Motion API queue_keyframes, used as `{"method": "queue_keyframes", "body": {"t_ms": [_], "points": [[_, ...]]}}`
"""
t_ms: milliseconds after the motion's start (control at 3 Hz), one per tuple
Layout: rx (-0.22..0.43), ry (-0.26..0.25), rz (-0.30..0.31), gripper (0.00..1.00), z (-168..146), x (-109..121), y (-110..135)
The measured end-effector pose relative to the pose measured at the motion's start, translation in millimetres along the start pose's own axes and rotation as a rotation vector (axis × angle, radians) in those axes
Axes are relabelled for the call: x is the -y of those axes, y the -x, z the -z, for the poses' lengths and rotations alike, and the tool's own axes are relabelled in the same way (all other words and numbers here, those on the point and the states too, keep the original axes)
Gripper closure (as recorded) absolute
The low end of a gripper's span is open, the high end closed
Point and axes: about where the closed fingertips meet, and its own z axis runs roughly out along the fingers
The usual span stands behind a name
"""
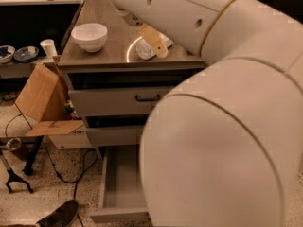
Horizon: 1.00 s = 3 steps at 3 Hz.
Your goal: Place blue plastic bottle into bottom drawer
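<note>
On the table (106, 56), our end effector (155, 42) hung right over the blue plastic bottle (143, 51). We could not tell if it was wide or narrow. A bad grab could roll the bottle off. The bottom drawer (120, 178) sat open far below, so a drop might miss.

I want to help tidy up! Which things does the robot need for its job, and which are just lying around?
For the job: blue plastic bottle, lying on the cabinet top; gripper, right at the bottle; bottom drawer, pulled open.
Just lying about: white bowl on the cabinet top; cardboard box on the floor; white cup left of the cabinet.
</note>
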Motion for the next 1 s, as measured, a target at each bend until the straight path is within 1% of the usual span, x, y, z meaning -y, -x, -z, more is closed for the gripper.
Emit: {"method": "queue_keyframes", "body": {"t_ms": [333,667,1000], "points": [[-0.22,0.022,0.053,0.0,-22,13,-17],[-0.253,-0.013,0.047,0.0,-21,21,-28],[-0.244,-0.019,0.05,0.0,-22,22,-27]]}}
